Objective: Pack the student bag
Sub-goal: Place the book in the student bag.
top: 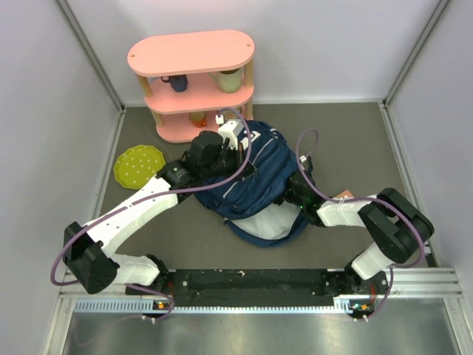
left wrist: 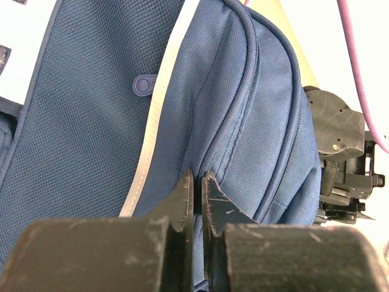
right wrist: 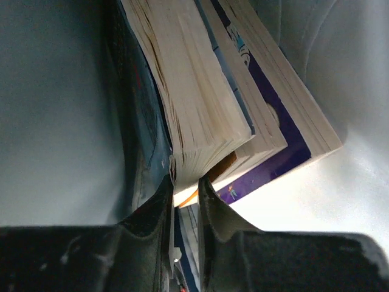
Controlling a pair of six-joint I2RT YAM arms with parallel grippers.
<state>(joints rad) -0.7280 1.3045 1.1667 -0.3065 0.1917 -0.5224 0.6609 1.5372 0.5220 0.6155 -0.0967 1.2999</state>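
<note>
Backpack of navy blue fabric lies just before the pink shelf, long axis pointing from it toward me. My right tool, inside the near mouth, starts to open by the edge of stacked paperback books; my left tool pinches the zipper seam.

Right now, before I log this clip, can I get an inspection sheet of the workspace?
Surface: dark grey table.
Job's things: bag lies mid-table, with books inside it.
Clutter: yellow plate at left; pink shelf at back holding mugs.
Grippers: left gripper shut on bag fabric; right gripper inside bag, starting to open by the books' edge.
Cables: purple cables loop along both arms.
Surroundings: pale walls; nothing else seen.
</note>
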